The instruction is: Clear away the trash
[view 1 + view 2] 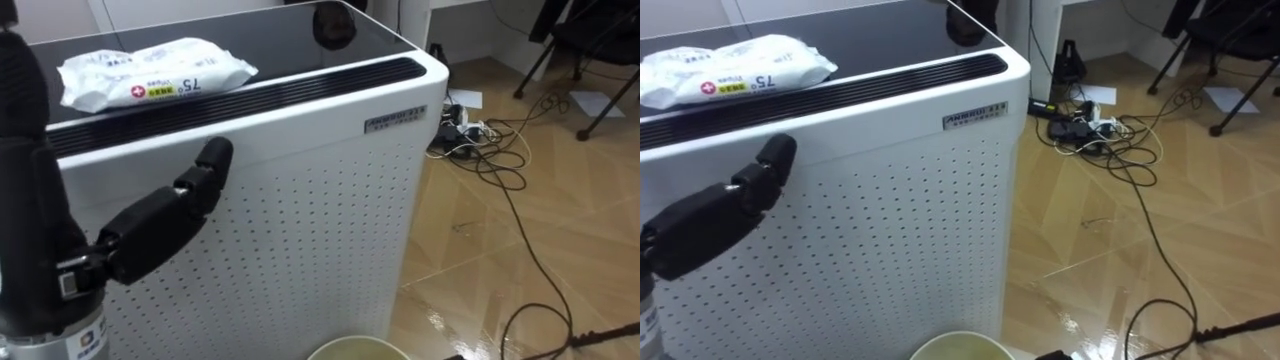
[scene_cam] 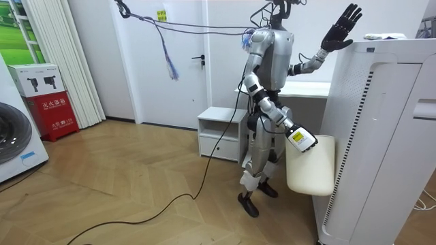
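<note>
A white packet of wipes (image 1: 155, 72) lies on the dark top of a tall white perforated appliance (image 1: 300, 230) right in front of me. My left hand (image 1: 150, 235) is raised beside the appliance's front, short of the packet, fingers straight and spread, holding nothing. In the room view this hand (image 2: 340, 28) is up level with the appliance's top edge. My right hand (image 2: 300, 139) is low and holds a cream bin (image 2: 312, 165) off the floor against the appliance's side. The bin's rim (image 1: 352, 348) shows at the bottom of the eye view.
A dark round object (image 1: 333, 25) sits at the far end of the appliance's top. Cables and a power strip (image 1: 465, 130) sprawl over the wooden floor to my right, near chair legs (image 1: 590, 60). Behind me stand a low white cabinet (image 2: 219, 133) and a desk.
</note>
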Robot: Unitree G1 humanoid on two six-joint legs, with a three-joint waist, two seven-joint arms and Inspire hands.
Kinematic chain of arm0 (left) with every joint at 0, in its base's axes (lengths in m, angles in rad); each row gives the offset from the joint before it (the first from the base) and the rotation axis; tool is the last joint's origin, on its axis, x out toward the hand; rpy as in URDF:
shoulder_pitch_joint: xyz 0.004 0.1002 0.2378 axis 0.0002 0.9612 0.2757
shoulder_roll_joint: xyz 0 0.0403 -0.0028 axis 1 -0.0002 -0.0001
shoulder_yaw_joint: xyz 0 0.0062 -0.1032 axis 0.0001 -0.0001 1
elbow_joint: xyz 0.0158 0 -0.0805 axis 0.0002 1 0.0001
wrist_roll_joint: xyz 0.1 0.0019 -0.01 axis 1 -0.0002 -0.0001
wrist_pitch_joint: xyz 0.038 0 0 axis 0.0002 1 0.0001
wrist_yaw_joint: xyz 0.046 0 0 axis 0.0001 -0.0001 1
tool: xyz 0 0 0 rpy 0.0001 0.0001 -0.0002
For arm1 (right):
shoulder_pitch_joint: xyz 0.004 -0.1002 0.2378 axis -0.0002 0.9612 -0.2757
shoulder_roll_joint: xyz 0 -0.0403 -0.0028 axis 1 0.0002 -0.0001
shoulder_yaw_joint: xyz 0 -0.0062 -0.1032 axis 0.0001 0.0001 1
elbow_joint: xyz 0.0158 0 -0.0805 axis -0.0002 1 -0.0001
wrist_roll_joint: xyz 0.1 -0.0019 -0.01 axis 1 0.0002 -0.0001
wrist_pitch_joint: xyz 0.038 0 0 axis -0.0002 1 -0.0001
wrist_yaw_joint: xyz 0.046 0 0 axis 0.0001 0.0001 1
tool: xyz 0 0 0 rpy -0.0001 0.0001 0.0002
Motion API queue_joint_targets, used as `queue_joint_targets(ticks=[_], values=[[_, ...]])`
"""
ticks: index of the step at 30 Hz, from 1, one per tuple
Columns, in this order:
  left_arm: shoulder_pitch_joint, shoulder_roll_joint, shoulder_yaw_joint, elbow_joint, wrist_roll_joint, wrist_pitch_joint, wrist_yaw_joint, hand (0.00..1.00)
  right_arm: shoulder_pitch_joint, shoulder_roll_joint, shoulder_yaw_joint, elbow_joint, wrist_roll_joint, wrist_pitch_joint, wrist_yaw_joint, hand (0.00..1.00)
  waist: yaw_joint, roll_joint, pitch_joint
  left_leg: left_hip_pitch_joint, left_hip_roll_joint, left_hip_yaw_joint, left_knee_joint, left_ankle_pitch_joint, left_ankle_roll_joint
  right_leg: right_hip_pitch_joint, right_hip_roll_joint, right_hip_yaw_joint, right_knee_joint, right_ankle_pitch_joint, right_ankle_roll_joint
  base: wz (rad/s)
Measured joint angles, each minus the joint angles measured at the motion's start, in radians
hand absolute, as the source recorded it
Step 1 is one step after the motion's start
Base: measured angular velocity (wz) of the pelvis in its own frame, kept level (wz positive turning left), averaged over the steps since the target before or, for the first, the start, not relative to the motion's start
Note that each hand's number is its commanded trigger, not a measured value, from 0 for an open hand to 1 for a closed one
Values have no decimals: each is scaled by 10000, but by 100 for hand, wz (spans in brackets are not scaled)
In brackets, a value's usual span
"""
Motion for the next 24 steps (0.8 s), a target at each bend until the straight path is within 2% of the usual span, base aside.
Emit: queue_joint_targets(ticks=[3,6,9,12,15,16,18,21,22,23,24], values=[[1,15,-2,-175,220,36,-4,0,1,-5,0,-23,-267,0,17,100,-5,0,-1,-1,-6,0,-13,0,0,3,-4,0,-26,0,1,0],[14,191,-16,-378,436,60,-57,0,0,-29,-13,-30,-398,2,112,100,-3,22,-16,3,-7,3,-14,0,0,4,-7,15,-36,-1,1,0],[203,368,-89,-322,611,261,-487,0,0,-34,-29,-31,-404,41,300,100,-33,75,-27,41,-6,18,-12,0,0,25,-6,56,-37,-1,1,-1],[197,369,-157,-50,610,489,-1006,0,-12,-30,-39,-67,-383,96,505,100,-81,145,-50,60,-5,16,-10,0,0,33,-8,41,-29,0,1,0],[176,554,-163,282,590,659,-1596,0,-5,-109,-24,-297,-401,144,761,100,-189,303,-63,88,-3,32,-16,1,0,23,-11,32,-7,3,5,0],[154,700,-168,422,591,808,-1841,0,0,-224,-20,-519,-402,283,880,100,-208,422,-46,102,-5,54,-36,1,0,16,-21,32,6,14,8,-5],[105,964,-155,477,596,946,-2107,0,2,-422,-18,-645,-403,312,1017,100,-240,587,-20,133,-5,71,-83,5,1,12,-25,43,16,28,6,-5],[42,1397,-141,536,596,1143,-2485,0,1,-697,-20,-674,-433,315,1145,100,-242,810,-77,132,-8,74,-150,22,-19,-4,-3,132,28,28,4,-2],[42,1668,-71,545,596,1157,-2653,0,1,-792,-20,-737,-498,339,1172,100,-212,874,-101,116,-7,77,-158,42,-27,-70,4,223,73,26,1,-6],[42,1983,24,545,582,1158,-2875,0,1,-894,-20,-860,-573,405,1201,100,-206,924,-81,119,-9,80,-155,64,-36,-78,2,239,93,22,-5,-4],[41,2118,75,544,583,1158,-3016,0,1,-934,-21,-905,-618,418,1201,100,-180,945,-82,130,-8,87,-158,73,-37,-78,2,241,104,20,-8,-3]])
